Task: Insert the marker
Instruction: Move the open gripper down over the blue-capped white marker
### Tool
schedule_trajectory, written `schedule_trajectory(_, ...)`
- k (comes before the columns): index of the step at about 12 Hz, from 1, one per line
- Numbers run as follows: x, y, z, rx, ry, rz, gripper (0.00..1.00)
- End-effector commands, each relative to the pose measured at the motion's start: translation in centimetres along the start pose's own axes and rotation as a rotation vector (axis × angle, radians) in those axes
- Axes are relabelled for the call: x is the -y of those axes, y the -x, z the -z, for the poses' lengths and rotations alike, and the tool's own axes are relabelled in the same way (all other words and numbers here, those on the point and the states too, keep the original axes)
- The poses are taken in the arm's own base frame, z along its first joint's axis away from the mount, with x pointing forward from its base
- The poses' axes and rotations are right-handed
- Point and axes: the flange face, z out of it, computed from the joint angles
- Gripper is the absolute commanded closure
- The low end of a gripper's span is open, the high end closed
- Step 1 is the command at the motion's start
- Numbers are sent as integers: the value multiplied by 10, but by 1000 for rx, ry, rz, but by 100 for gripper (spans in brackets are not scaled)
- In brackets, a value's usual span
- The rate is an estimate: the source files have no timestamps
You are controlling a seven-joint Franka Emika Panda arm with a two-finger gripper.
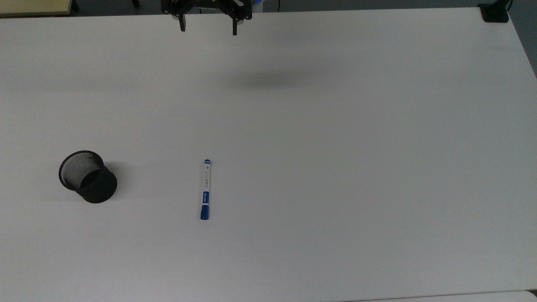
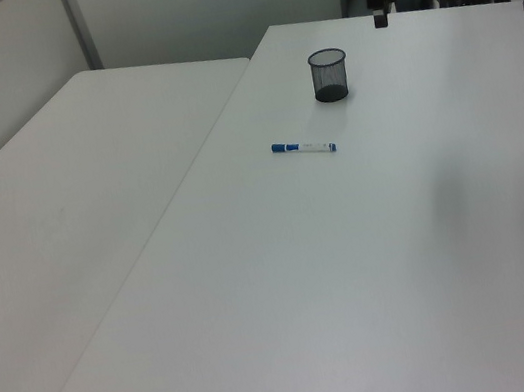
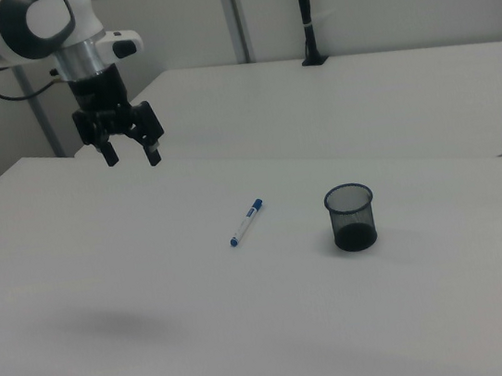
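The claw (image 3: 132, 156) hangs high over the white counter (image 3: 153, 286), its two dark fingers spread wide apart and pointing down with nothing between them. In the top view the claw (image 1: 208, 29) sits at the upper edge of the frame, well apart from everything on the surface, and a soft shadow (image 1: 268, 79) lies on the counter (image 1: 335, 167) below it. The marker (image 1: 205, 189) lies flat on the counter, white barrel with a blue cap at the end nearer the bottom of the top view and a blue band at the other end. It rests alone, touching nothing. In the right view the marker (image 3: 246, 222) lies on a slant between the claw and the black mesh cup (image 3: 351, 217), with the cup standing upright to the right view's right of it. In the top view the cup (image 1: 87, 176) stands to the top view's left of the marker, near but clearly apart, its open mouth showing. In the left view the marker (image 2: 303, 148) lies just in front of the cup (image 2: 329, 73).
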Motion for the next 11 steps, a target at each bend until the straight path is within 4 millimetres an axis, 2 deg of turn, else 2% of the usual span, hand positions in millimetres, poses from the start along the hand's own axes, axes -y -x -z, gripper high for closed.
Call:
schedule_trajectory(1,-4,-25,-18,-80,-24,4,0)
schedule_trajectory(6,-14,-77,-76,-141,-19,-15,0)
schedule_trajectory(11,-17,-107,-122,-204,-22,-32,0)
